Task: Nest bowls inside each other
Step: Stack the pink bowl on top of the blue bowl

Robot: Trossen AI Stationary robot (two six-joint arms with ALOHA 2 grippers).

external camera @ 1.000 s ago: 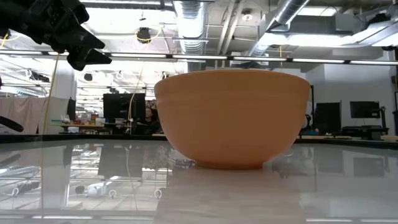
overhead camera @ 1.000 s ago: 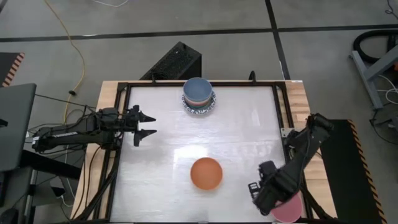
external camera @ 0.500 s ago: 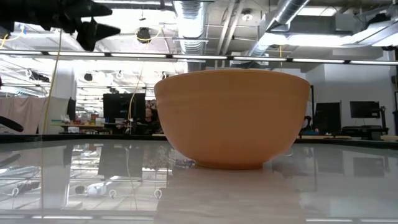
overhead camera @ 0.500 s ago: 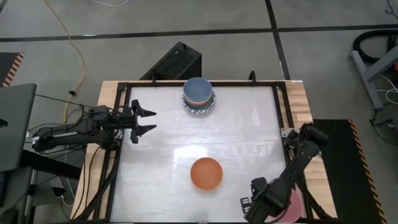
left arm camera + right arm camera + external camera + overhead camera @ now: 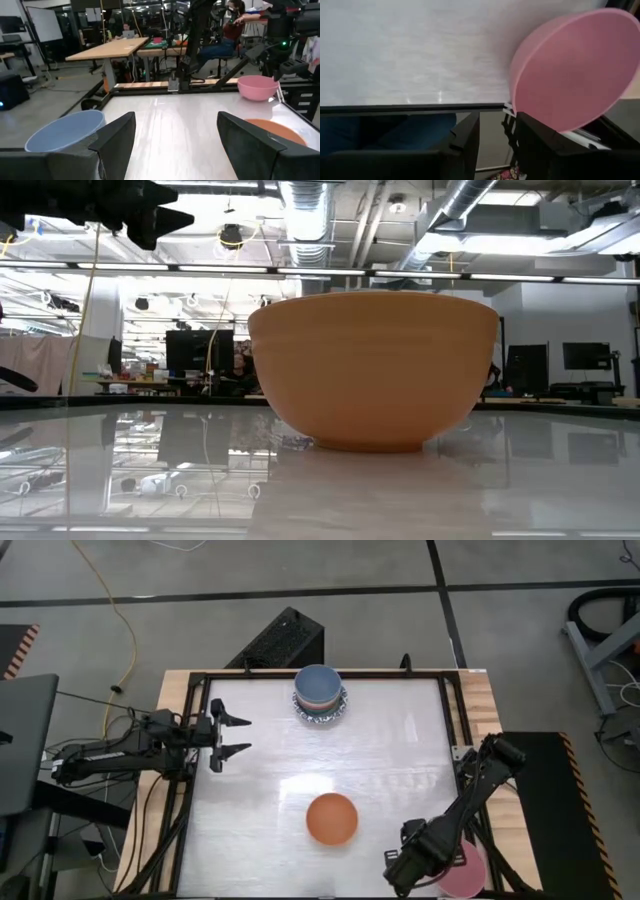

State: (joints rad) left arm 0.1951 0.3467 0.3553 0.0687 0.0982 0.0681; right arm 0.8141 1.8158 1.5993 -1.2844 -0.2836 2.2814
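Observation:
A stack of bowls [image 5: 320, 695] stands at the middle of the table's far edge, a blue bowl [image 5: 65, 131] on top. An orange bowl [image 5: 331, 818] sits upright near the front centre. A pink bowl [image 5: 468, 878] is at the near right corner. My right gripper [image 5: 405, 868] points steeply down next to it, open. In the right wrist view one finger [image 5: 535, 142] shows in front of the pink bowl [image 5: 570, 70] and the other stands clear beside its rim. My left gripper [image 5: 245, 735] waits open and level at the table's left edge. My right gripper has the pink bowl's rim [image 5: 512, 100] right at the inner side of one finger. Nothing shows in the gap between the fingers. Whether that finger touches the bowl, I cannot tell.
A black frame rail [image 5: 452, 740] runs round the white tabletop, with a wooden strip outside it. A black box [image 5: 280, 640] lies beyond the far edge. Bare table lies between the orange bowl and the stack. A person [image 5: 235, 20] sits far beyond the table.
My right gripper has gone down and toward the table's near edge and left, turning a little. The pink bowl has kept its place. My left gripper has risen a little and tipped up to level, then kept still.

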